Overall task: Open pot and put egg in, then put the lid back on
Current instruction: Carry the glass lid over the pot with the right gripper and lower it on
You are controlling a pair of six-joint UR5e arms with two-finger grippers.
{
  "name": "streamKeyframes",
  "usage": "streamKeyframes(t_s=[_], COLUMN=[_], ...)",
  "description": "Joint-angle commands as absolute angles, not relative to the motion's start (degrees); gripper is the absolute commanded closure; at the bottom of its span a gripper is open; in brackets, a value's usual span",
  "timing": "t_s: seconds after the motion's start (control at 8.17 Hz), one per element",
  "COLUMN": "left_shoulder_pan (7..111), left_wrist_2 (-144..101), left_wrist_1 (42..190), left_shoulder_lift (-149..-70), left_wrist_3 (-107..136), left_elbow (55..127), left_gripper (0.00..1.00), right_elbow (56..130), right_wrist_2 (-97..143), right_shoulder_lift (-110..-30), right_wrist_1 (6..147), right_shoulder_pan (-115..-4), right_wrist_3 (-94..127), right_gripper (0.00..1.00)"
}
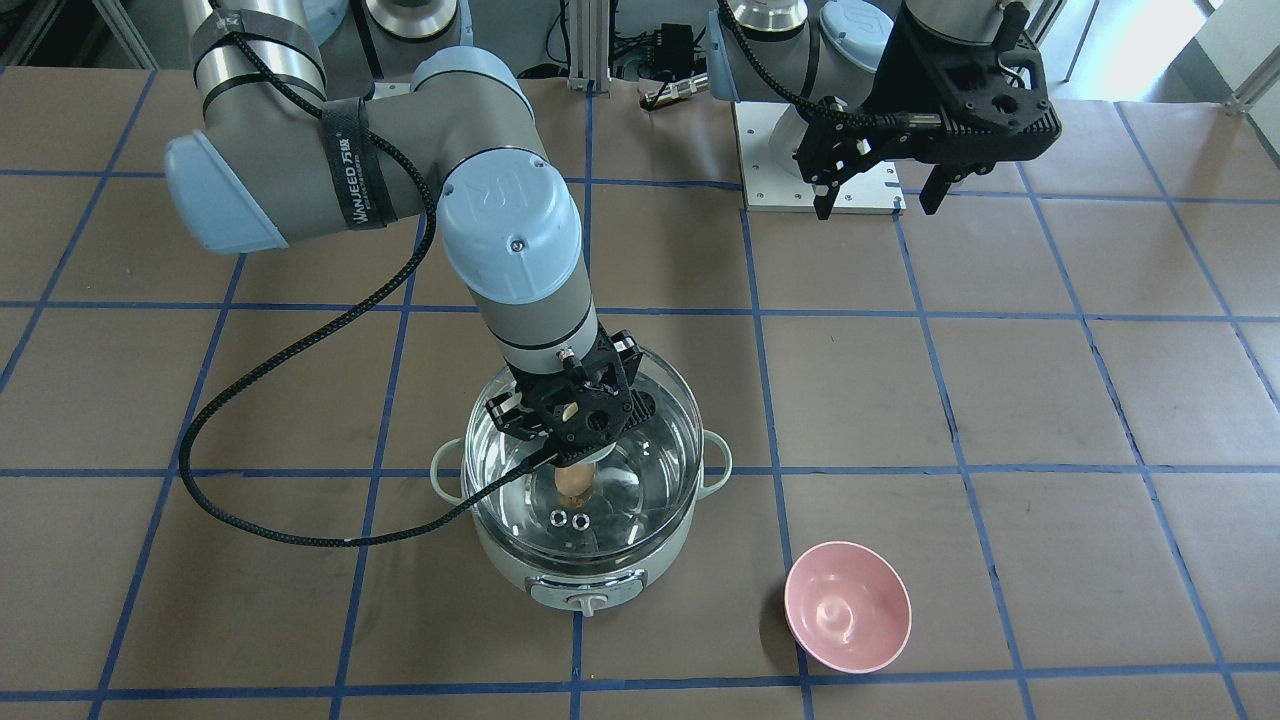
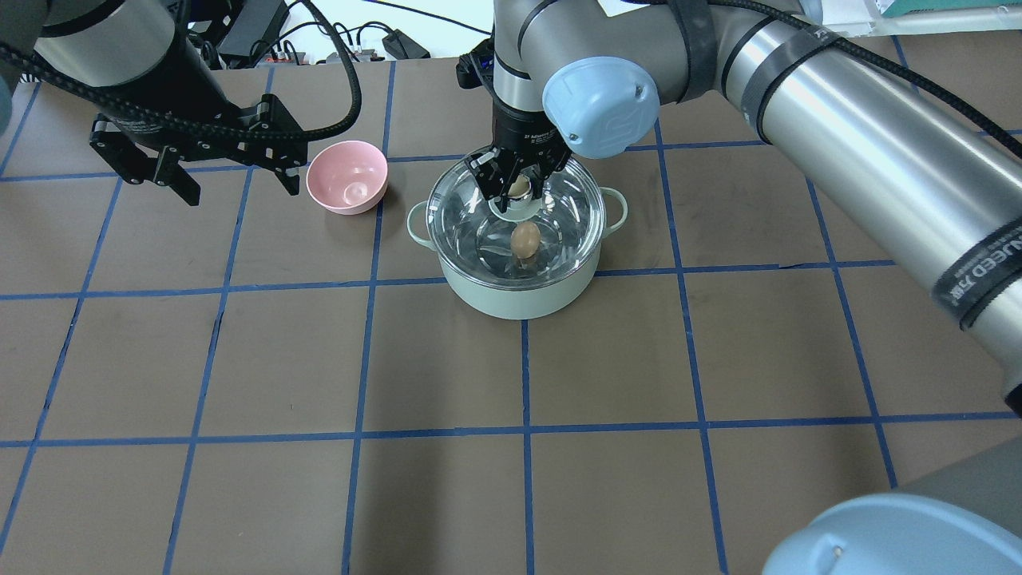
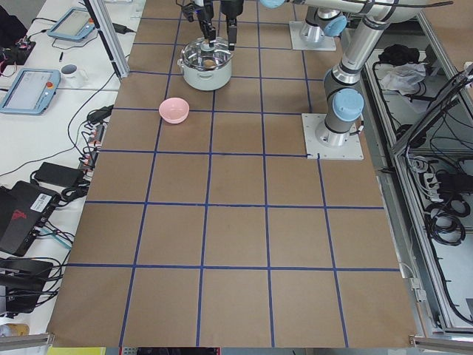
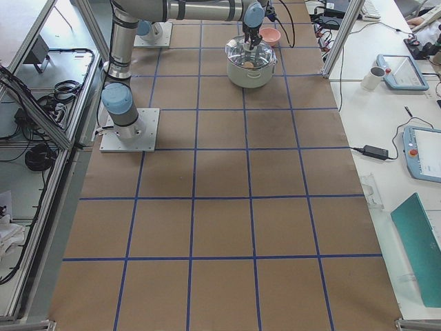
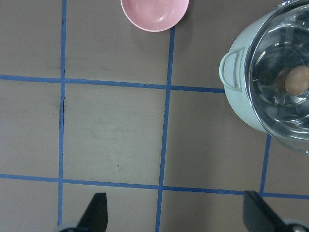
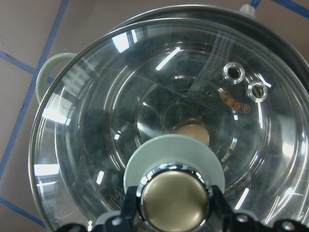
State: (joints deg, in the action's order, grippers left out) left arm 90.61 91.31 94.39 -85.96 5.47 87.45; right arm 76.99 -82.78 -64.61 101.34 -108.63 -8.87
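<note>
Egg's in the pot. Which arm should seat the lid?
Right. The right gripper grips the lid by its knob, directly over the pot holding the egg. The left gripper hangs open high above the table.

Top centre of the frame: pot [image 4: 251, 74] on the table [image 4: 220, 207], lid [image 4: 236, 49] over it, egg [image 4: 248, 65] showing through. Right gripper [image 4: 253, 45] at the lid's top. Bowl [image 4: 270, 34] just upper right.
</note>
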Motion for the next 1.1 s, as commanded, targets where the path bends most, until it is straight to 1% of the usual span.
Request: streamKeyframes(t_s=[0.0,0.98], left_shoulder_pan=[90.62,90.62], left_wrist_2=[91.32,91.32], left_wrist_1=[94.39,94.39], left_shoulder_lift=[-85.96,-85.87], left_wrist_3=[5.45,5.27], left_elbow=[87.45,87.45], left_gripper=[0.00,0.00], right_elbow=[76.99,77.61], right_wrist_2=[-82.79,-84.11], right_shoulder_lift=[-64.60,-64.60], right_wrist_1=[101.43,101.95], right_shoulder_pan=[-108.63,-108.63], right_wrist_3=[-8.88,-8.45], right_gripper=[1.00,1.00])
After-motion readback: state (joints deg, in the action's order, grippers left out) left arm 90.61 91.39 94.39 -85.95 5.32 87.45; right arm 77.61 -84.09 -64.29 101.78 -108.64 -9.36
